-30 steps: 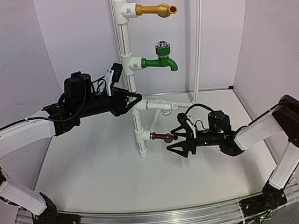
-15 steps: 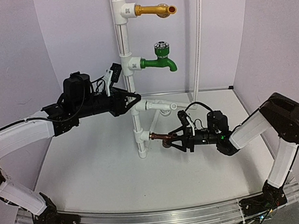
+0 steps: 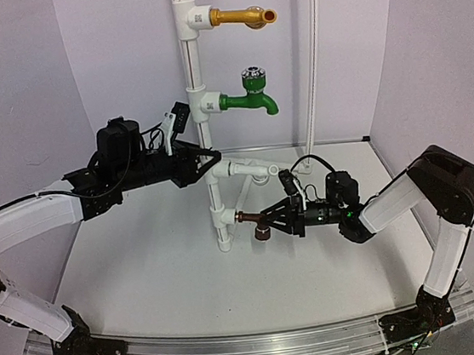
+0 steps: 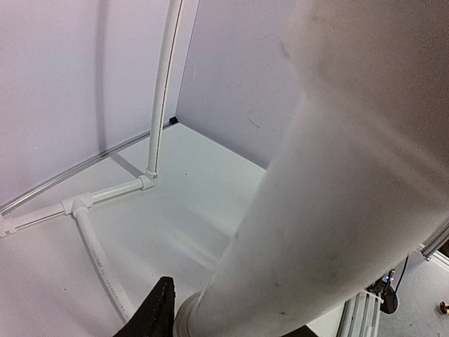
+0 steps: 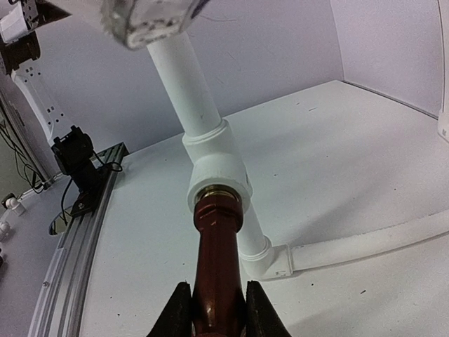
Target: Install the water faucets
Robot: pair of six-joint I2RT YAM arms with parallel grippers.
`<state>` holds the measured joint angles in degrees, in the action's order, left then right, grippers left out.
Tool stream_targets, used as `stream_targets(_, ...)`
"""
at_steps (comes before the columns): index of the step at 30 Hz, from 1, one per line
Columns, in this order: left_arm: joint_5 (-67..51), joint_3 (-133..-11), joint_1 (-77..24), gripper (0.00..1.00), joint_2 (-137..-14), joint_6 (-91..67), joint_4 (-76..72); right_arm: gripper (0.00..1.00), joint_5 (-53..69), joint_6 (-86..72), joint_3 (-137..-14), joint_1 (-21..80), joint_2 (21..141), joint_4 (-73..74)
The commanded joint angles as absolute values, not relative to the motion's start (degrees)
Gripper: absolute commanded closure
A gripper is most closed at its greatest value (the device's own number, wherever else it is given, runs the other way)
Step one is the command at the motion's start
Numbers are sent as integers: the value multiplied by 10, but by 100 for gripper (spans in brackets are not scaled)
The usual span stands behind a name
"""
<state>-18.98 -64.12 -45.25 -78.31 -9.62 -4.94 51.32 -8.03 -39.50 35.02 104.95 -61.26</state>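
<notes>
A dark brown water faucet (image 3: 248,218) sticks out sideways from the lowest white fitting (image 3: 225,219) of the upright white pipe (image 3: 195,71). My right gripper (image 3: 265,224) is shut on the faucet's body; in the right wrist view the faucet (image 5: 219,232) runs from the fitting (image 5: 217,168) down between both black fingers (image 5: 184,309). My left gripper (image 3: 211,160) is shut on the white pipe higher up. The pipe (image 4: 337,210) fills the left wrist view, with one black finger (image 4: 158,309) against it.
A gold faucet (image 3: 240,16) and a green faucet (image 3: 249,99) sit on the same pipe above. A thin white tube (image 3: 310,66) climbs the back wall, and a low pipe (image 3: 249,167) runs across the table behind. An aluminium rail (image 3: 256,347) edges the front.
My right gripper closed on the brown faucet's body. The left arm kept its hold on the pipe.
</notes>
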Motion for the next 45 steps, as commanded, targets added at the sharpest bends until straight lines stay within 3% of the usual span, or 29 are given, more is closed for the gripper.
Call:
stream_targets(1, -186, -643, -495, 100, -736, -161, -23, 83, 544, -132, -425, 336, 1072, -624)
stream_targets(27, 133, -542, -569, 100, -699, -165, -175, 94, 668, -382, -604, 334, 1194, -617)
stream_targets(36, 154, -545, -570, 100, -687, -140, -160, 88, 690, -513, -604, 333, 1204, -637)
stream_targets(37, 156, -546, -570, 100, -685, -138, -158, 86, 690, -524, -603, 332, 1203, -638)
stream_targets(39, 168, -548, -570, 100, -680, -136, -150, 69, 677, -524, -594, 327, 1192, -639)
stream_targets(45, 174, -558, -569, 100, -672, -134, -114, 34, 644, -470, -581, 284, 1164, -636)
